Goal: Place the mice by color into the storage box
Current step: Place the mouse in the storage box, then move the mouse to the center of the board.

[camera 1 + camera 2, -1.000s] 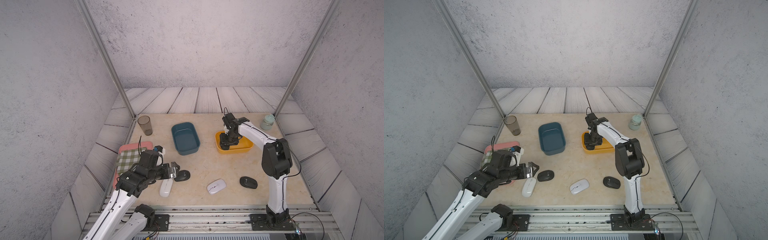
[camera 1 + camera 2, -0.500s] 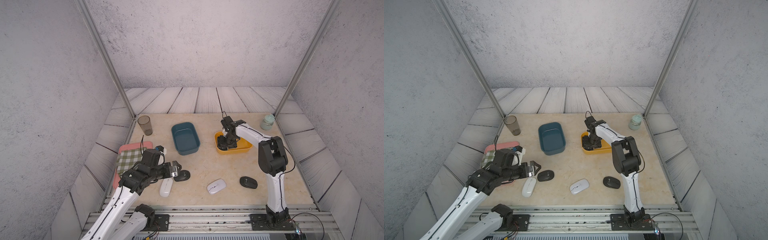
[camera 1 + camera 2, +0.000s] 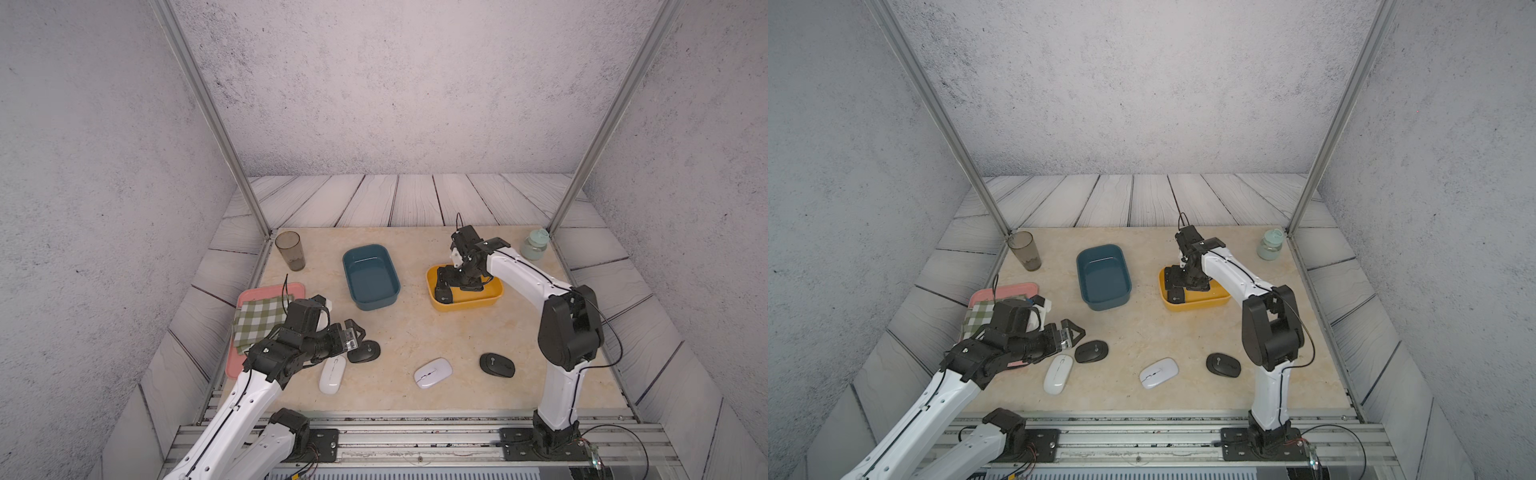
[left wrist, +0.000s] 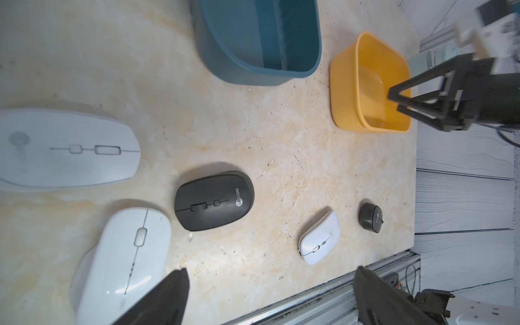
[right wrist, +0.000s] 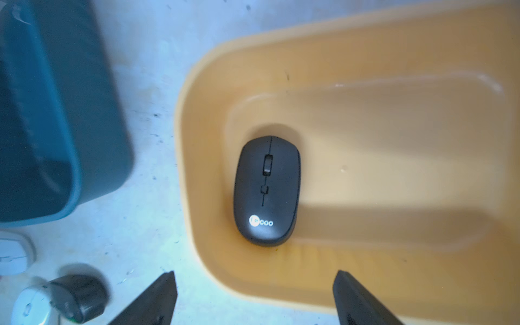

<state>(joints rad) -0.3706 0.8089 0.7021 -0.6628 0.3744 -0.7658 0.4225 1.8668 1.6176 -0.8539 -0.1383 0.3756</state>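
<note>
While 1 matte black rounded mouse (image 5: 267, 191) with a pale logo lies flat on the floor of the yellow plastic box (image 5: 197, 213), the right gripper (image 5: 254, 272) hangs over it with both fingers (image 5: 157, 301) spread well apart, touching nothing. This mouse sits just ahead of the fingertips, in line with the gap between them. To one side of those fingers stands the teal plastic box (image 3: 350, 266).

The left gripper (image 4: 272, 268) likewise has its fingers (image 4: 168, 295) apart, gripping nothing. Just ahead of 1 fingertip the 2nd black mouse (image 4: 214, 201) rests on the beige marbled tabletop (image 4: 281, 154). A glossy white flat oval mouse (image 4: 129, 253) lies close beside that same finger, and a 2nd white mouse (image 4: 67, 149) lies further out on that side. Ahead of the other finger, the 3rd white mouse (image 4: 319, 239) and the 3rd black mouse (image 4: 371, 217) lie near each other, apart.

Behind these fingers a green checked cloth (image 3: 259, 320) lies on a pink tray (image 3: 266, 290). A smoky glass tumbler (image 3: 289, 250) and a pale green jar (image 3: 534, 245) stand at the far corners.
</note>
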